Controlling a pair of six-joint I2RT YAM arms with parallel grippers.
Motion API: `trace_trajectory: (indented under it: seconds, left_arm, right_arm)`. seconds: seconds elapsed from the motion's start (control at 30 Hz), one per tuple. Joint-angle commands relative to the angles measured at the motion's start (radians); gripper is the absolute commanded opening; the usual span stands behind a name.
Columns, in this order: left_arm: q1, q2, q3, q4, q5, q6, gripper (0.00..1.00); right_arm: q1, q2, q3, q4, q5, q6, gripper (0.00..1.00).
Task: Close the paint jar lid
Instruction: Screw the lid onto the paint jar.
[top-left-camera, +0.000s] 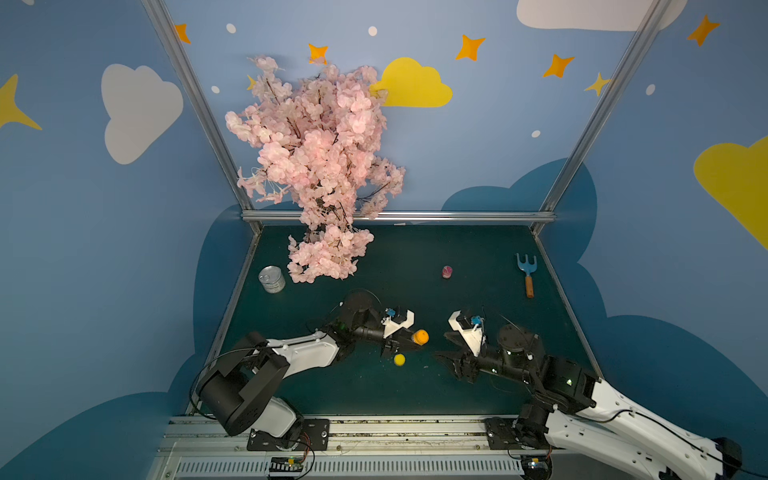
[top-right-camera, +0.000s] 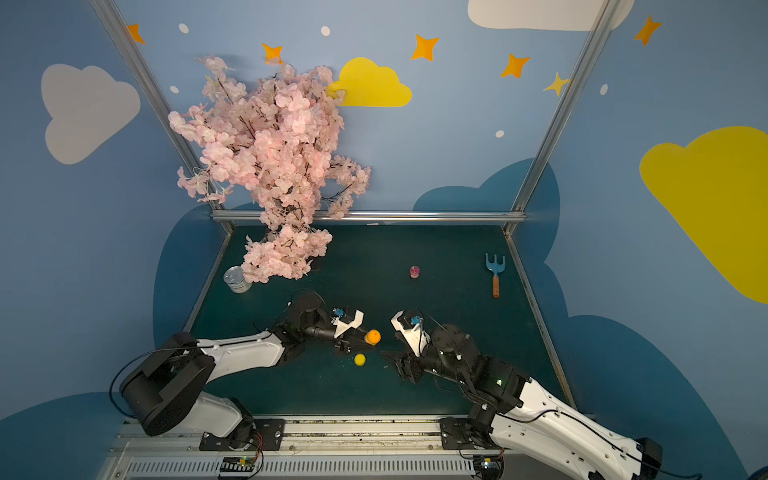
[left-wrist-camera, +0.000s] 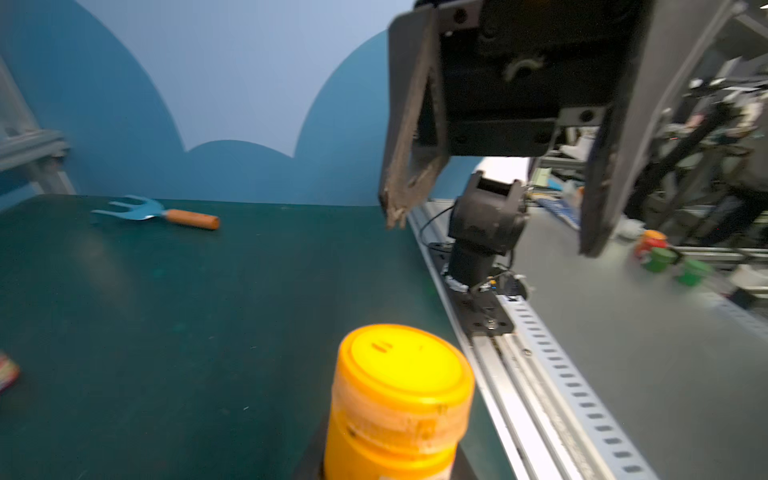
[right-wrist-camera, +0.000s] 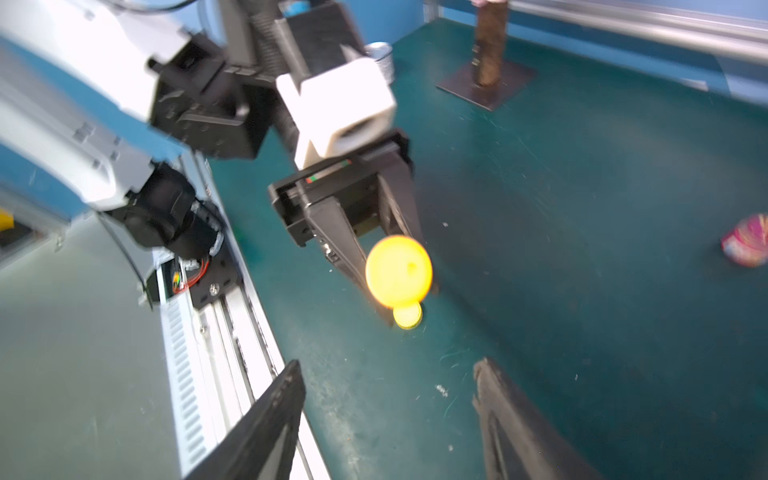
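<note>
Where the orange-yellow plastic paint jar (left-wrist-camera: 386, 449) is clamped low on its body by the left hand (top-left-camera: 404, 341), it is carried near the front middle of the bench, seemingly clear of the surface. Its round yellow plastic lid (left-wrist-camera: 405, 365) sits on the mouth and is turned toward the right hand (right-wrist-camera: 388, 374). The fingers (right-wrist-camera: 274, 415) of the right hand are seen apart, with nothing between them, near the lid but not touching it. The step in hand is judged to be the fastening of the lid: it appears seated, but whether it is fully tightened cannot be told. The next move is judged to call for the right hand to be lined up on the lid, closed about its rim and turned, the jar being braced by the left hand. A small yellow disc (top-left-camera: 399, 359) is seen lying on the bench just beside the jar; what it belongs to cannot be told. The dark green matted bench (top-left-camera: 415, 395) also carries a silver tin can (top-left-camera: 272, 279), a small pink-red pot (top-left-camera: 447, 272), a blue toy rake with an orange handle (top-left-camera: 527, 274) and a pink artificial blossom tree (top-left-camera: 316, 166), all well apart from the hands. The bench is enclosed by blue walls (top-left-camera: 498, 145) painted with clouds and stars, and by aluminium frame posts (top-left-camera: 199, 104).
</note>
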Motion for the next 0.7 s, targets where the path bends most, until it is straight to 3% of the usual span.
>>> trace_trajectory:
  seconds: [0.0, 0.23, 0.67]
  left_arm:
    - [-0.005, 0.011, 0.031, -0.058, 0.165, -0.009, 0.24]
    - [-0.014, 0.011, 0.038, -0.070, 0.179, -0.008, 0.24]
    - [-0.020, -0.001, 0.038, -0.089, 0.157, 0.003, 0.24]
  right_arm:
    - [-0.004, 0.025, 0.040, 0.043, -0.109, -0.143, 0.61]
    - [-0.006, 0.072, 0.046, 0.116, -0.165, -0.195, 0.54]
    - [-0.009, 0.127, 0.042, 0.134, -0.131, -0.179, 0.52]
